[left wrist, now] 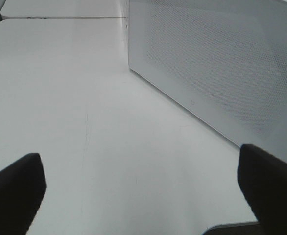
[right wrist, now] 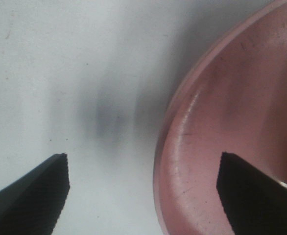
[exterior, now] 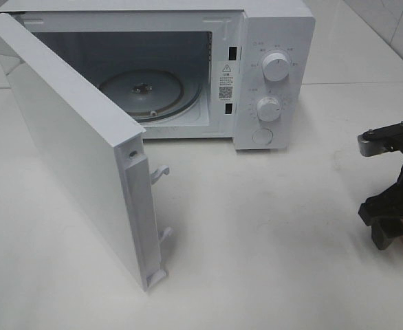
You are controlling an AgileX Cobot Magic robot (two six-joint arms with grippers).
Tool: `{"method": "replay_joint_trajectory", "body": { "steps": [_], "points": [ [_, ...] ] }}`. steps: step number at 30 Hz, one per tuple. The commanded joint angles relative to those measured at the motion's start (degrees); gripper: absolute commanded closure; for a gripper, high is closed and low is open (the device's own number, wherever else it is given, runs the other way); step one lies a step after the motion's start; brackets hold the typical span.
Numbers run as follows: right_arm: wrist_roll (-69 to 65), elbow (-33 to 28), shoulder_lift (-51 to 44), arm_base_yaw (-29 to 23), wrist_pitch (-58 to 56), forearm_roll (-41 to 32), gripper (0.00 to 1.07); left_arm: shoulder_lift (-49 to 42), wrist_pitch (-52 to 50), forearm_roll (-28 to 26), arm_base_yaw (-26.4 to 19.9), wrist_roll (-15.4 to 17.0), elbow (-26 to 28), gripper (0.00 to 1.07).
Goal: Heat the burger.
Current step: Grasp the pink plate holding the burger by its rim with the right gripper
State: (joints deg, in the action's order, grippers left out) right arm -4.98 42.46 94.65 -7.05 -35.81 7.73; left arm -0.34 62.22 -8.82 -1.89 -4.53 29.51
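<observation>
Two black grippers are at work, though the high view shows only the right gripper point(exterior: 388, 223), low at the right edge of the white counter point(exterior: 256, 240). Its jaws are spread wide and grasp nothing: one ribbed finger point(right wrist: 31, 200) hangs over bare counter and the other point(right wrist: 251, 196) over the inside of the round pink plate point(right wrist: 207, 122), so the plate's raised rim lies between them. Whether either finger touches the plate cannot be told. The left gripper point(left wrist: 139, 154) is likewise released, its two dark fingers far apart above empty counter, near the perforated outer face of the microwave's door. The boxy white microwave oven point(exterior: 270, 41) stands at the far side of the counter with its white door point(exterior: 71, 151) swung fully open to the left, the latch hooks on its near edge showing. Inside, a round glass turntable point(exterior: 150, 93) sits on the oven floor with nothing on it. Two white knobs point(exterior: 276, 66) point(exterior: 268, 108) and a round button point(exterior: 262, 136) line the right panel. The burger is on the pink plate, only its orange-brown edge showing at the right edge of the right wrist view.
</observation>
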Motion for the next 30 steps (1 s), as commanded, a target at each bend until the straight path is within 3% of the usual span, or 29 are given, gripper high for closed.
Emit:
{"method": "replay_joint_trajectory", "body": {
  "steps": [1,6,26,28,30],
  "points": [
    [-0.9,-0.5,1.4,0.3,1.0,0.9,0.28,-0.9,-0.7,-0.5,0.1,0.1,0.1,0.07],
    [-4.9,-0.5,4.4,0.3,2.1,4.7,0.3,-0.9,-0.7,-0.5,0.1,0.1,0.1,0.07],
    [-4.9,-0.4,7.9,0.3,3.8,5.9,0.32,-0.9,-0.7,-0.5,0.1,0.1,0.1,0.07],
    [-5.4,-0.4,7.9,0.3,3.4,6.8,0.45,-0.9,-0.7,-0.5,0.1,0.1,0.1,0.07],
    [-5.7,-0.4,7.9,0.3,3.4,6.9,0.5,-0.9,-0.7,-0.5,0.1,0.1,0.1,0.07]
  ]
}}
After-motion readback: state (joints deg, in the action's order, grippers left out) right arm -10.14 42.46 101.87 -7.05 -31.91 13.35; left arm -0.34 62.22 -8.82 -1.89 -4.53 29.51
